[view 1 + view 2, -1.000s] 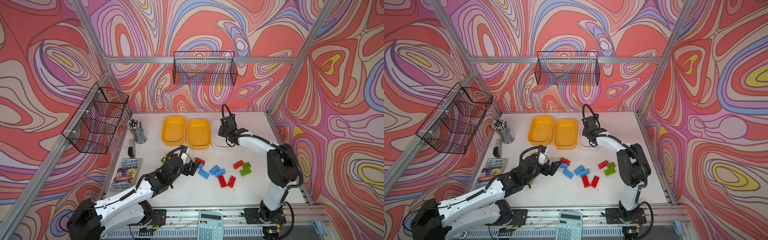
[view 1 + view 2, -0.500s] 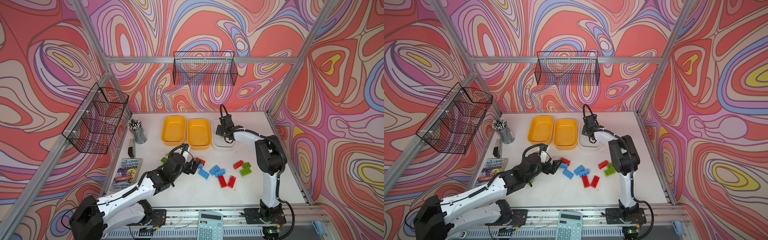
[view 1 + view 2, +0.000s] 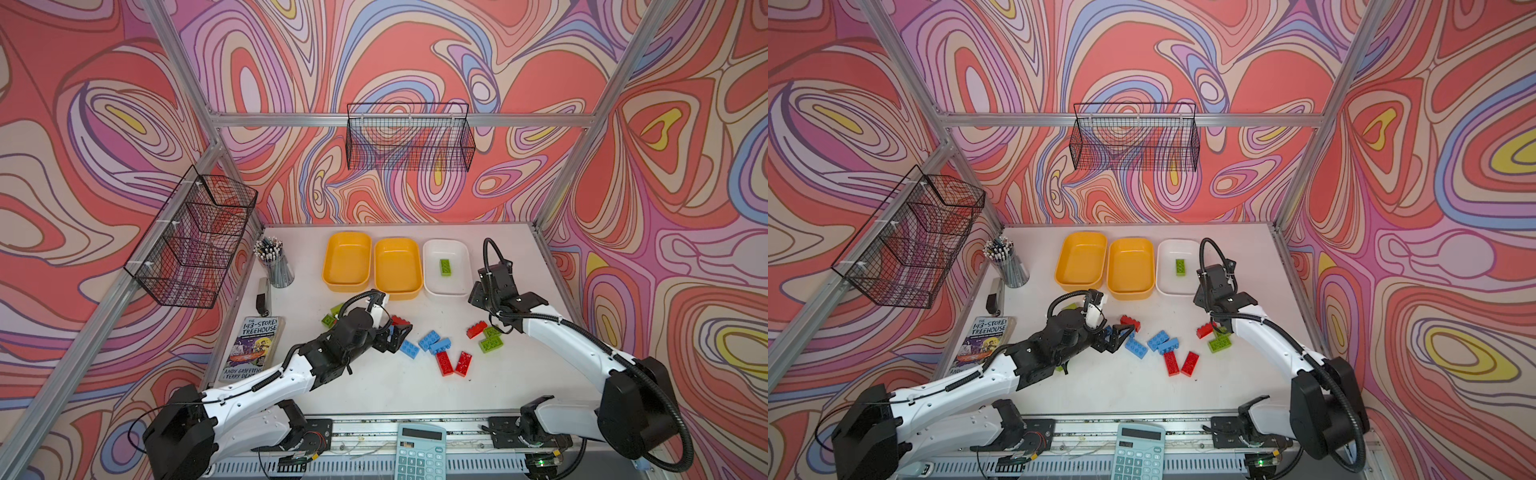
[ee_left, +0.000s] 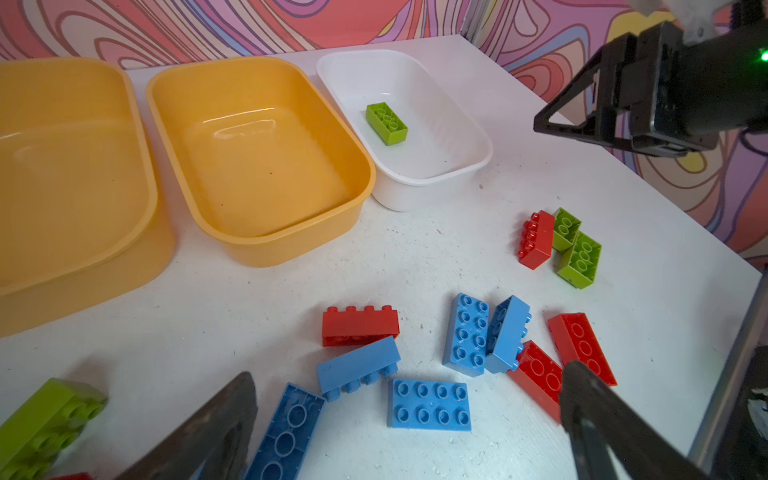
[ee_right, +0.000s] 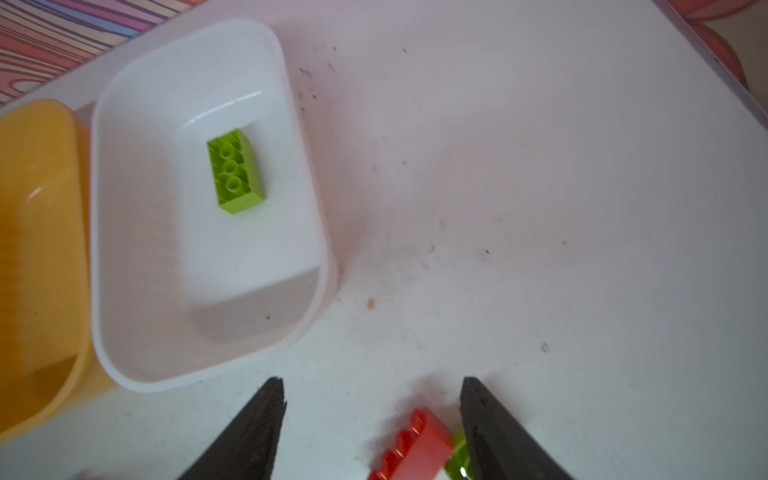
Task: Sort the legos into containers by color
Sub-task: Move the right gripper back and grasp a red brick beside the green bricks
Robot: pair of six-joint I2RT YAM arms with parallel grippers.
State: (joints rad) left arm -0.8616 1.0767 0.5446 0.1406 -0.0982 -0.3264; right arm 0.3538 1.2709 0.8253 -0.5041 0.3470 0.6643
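Left wrist view put us right over the scatter: the left claw (image 4: 407, 376) hung low above the bench (image 3: 374, 395), jaws spread wide and empty, with a flat blue brick (image 4: 429, 404) just ahead of the tips. Other blues crowded it, and a tipped blue brick (image 4: 357, 365) lay against a red brick (image 4: 360, 326).

Behind them the left yellow tray (image 3: 347, 259) and the middle yellow tray (image 3: 397, 266) sat empty. Next along, the white tray (image 3: 434, 278) held a single green brick (image 3: 446, 267). It was the only piece sorted, so the job looked barely begun.

Over on the right, the right claw (image 5: 372, 380) hovered near that tray, jaws partly apart and empty. Below it a second red brick (image 3: 476, 329) touched two loose greens (image 3: 490, 343).

My read: the right arm was between bricks and the left was lining up a blue. The next move called for the left claw to drop over one blue, pinch across its narrow width without catching its neighbours, then carry it to a yellow tray. The right would want a green, lifted clear of the red.
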